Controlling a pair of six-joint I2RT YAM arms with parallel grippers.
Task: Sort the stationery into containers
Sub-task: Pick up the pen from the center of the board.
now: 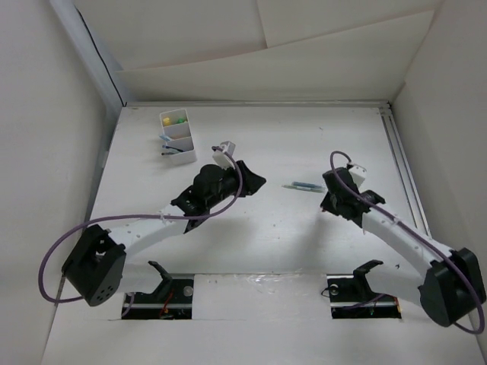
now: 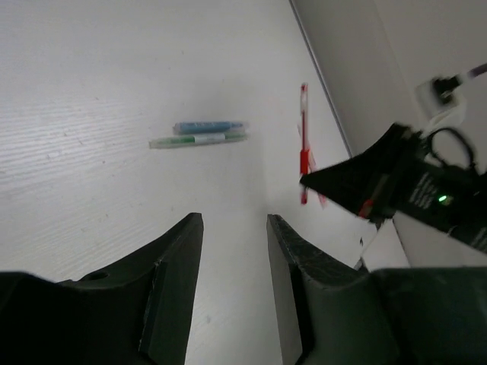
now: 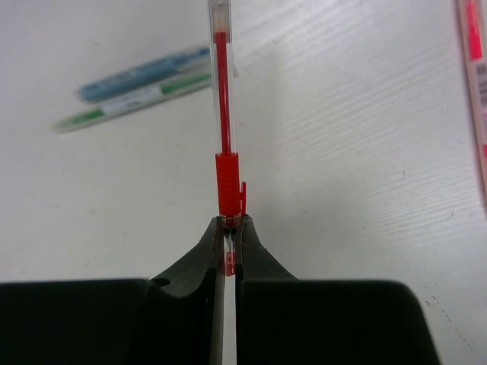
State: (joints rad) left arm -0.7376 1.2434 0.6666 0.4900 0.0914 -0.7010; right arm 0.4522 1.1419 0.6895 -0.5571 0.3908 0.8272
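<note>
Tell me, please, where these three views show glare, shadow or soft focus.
Top external: even, bright light, with soft shadows and a sheen on the table at its near edge. Left wrist: its own fingers look dark and soft-edged. Right wrist: the red pen is sharp at its clip; the blue pen and green pen behind are blurred.

Our top view high above the bench (image 1: 266,251); our wrist views low, close, both toward the paired pens (image 2: 209,127).
</note>
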